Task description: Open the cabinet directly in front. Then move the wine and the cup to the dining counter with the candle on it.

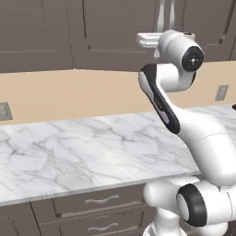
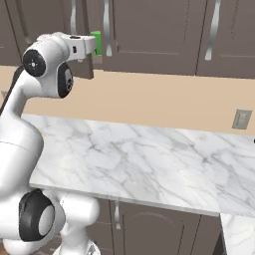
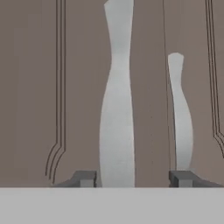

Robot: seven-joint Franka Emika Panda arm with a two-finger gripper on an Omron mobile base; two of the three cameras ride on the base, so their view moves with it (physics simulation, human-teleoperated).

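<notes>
Straddling cabinet handle (image 3: 117, 113), tool (image 3: 135, 178)

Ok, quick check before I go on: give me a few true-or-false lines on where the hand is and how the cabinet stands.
1. The hand is up at the cabinet, well above the marble worktop. True.
2. A long silver handle stands between the two fingertips. True.
3. The fingertips are clamped tight on that handle. False: a gap shows beside it, so the hand is open.
4. The cabinet doors are swung wide open. False: both door fronts face the hand, their handles side by side.
5. The drawers under the worktop have no handles. False: each has a short silver one.
</notes>
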